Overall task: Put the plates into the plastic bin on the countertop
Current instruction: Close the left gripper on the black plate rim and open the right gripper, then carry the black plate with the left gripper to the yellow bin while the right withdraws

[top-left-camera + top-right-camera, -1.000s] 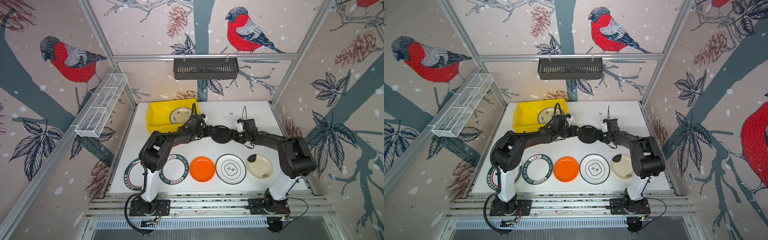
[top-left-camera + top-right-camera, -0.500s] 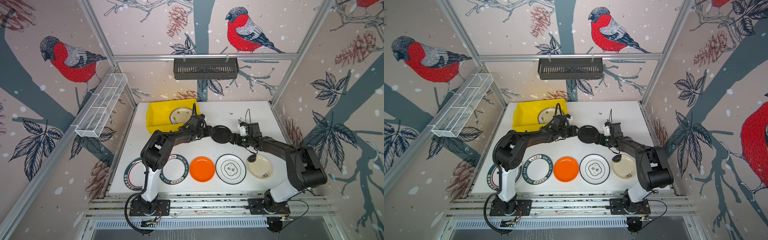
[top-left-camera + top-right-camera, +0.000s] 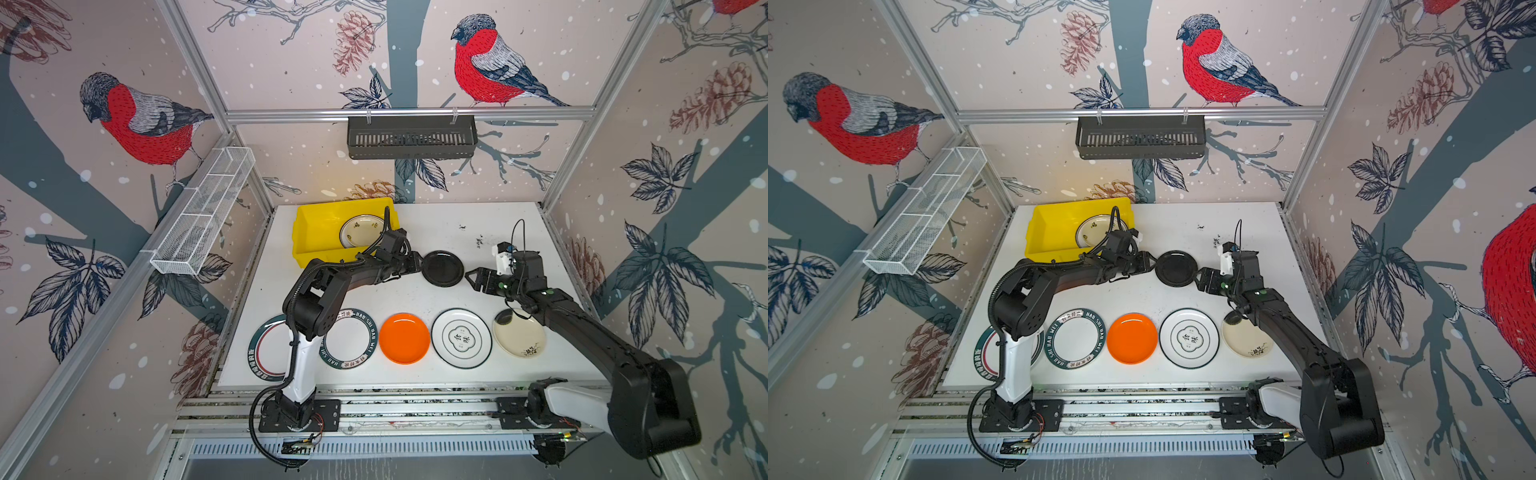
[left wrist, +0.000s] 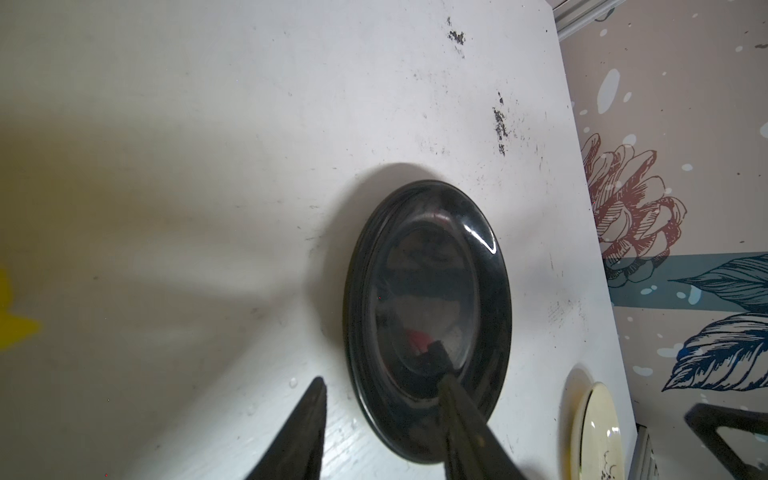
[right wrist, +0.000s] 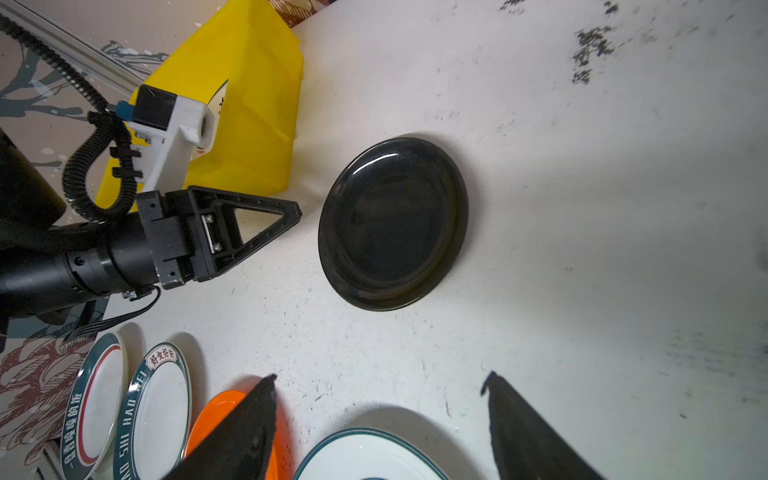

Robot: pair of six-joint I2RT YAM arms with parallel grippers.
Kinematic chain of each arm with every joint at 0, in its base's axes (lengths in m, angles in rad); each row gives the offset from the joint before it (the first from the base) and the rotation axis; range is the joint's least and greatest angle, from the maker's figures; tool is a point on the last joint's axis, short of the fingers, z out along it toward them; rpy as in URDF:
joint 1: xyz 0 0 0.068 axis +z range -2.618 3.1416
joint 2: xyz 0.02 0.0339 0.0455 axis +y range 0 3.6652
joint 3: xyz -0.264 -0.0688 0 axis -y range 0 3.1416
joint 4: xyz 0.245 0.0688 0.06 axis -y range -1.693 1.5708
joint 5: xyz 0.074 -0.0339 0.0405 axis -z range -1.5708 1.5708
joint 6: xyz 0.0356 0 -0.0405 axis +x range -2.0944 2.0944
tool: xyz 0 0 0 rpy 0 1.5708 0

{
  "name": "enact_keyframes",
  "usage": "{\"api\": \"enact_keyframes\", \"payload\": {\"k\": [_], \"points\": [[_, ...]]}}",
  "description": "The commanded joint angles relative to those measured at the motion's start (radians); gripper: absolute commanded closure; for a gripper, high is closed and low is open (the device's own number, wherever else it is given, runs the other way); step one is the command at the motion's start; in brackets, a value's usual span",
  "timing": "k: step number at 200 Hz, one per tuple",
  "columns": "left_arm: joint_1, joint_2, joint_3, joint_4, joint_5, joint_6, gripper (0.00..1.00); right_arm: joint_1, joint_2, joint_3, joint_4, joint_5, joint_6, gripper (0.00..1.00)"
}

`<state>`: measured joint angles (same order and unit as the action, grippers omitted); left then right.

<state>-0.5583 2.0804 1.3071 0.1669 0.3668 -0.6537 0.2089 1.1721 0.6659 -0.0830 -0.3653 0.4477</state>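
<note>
Grasping of the black plate (image 3: 442,268) is the step in hand, by my judgement. This plate lies flat on the countertop (image 3: 436,224), to the right of the plastic bin (image 3: 320,224) and apart from it. The left gripper (image 4: 376,363) stands at the plate's rim with its jaws partly open. In the left wrist view one finger shows over the plate and the other over the bare table, and it holds nothing.

To do this well, one finger should go under the rim before closing, because the rim is low and glossy and may slip out. The right gripper (image 5: 381,376) is wide open and empty, near the opposite edge, so it could serve as a stop.

For the carry, the bin's near wall must be cleared. A cream plate (image 3: 361,230) occupies the bin's right part. Five more plates lie in a row at the front, the orange plate (image 3: 404,338) in the middle, well apart from this work.
</note>
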Motion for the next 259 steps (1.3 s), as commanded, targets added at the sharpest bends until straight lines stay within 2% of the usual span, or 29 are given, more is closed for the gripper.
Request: {"api": "enact_keyframes", "payload": {"k": [1,99,124,235,259], "points": [[0.003,0.014,0.009,0.002,0.001,-0.001,0.55,-0.006,-0.045,-0.018,-0.052,0.035,0.014,0.21],[0.002,0.081,0.061,0.010,0.019,-0.020,0.63,-0.040,-0.149,-0.080,-0.084,0.038,0.032,0.20],[0.002,0.093,0.070,0.011,0.025,-0.022,0.71,-0.047,-0.160,-0.080,-0.088,0.039,0.028,0.20],[-0.020,0.150,0.154,-0.099,-0.030,0.034,0.76,-0.079,-0.181,-0.089,-0.107,0.032,0.013,0.20],[-0.022,0.155,0.160,-0.110,-0.040,0.040,0.80,-0.086,-0.181,-0.091,-0.110,0.031,0.010,0.20]]}}
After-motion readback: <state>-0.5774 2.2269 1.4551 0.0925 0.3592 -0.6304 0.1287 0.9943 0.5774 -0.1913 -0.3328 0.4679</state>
